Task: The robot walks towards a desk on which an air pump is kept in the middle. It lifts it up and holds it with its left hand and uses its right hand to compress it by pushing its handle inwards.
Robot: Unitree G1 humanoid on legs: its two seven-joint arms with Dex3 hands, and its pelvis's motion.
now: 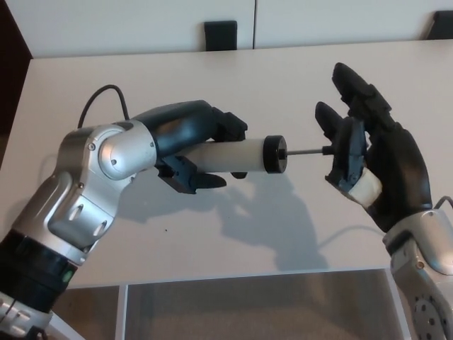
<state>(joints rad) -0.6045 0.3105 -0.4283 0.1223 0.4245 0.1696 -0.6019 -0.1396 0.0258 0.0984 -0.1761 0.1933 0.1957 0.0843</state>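
The air pump (237, 156) is a white cylinder with a black end cap, held level above the beige desk (233, 78). My left hand (202, 145) is shut on its barrel from the left. A thin metal rod (306, 150) sticks out of the cap to the right, only a short length showing. The black handle (347, 154) at the rod's end rests against the palm of my right hand (371, 159), whose fingers are spread apart and point upward.
Two small dark blocks sit beyond the desk's far edge, one at the centre and one at the top right. A black cable (99, 99) loops over my left arm. The desk's near edge runs just below both hands.
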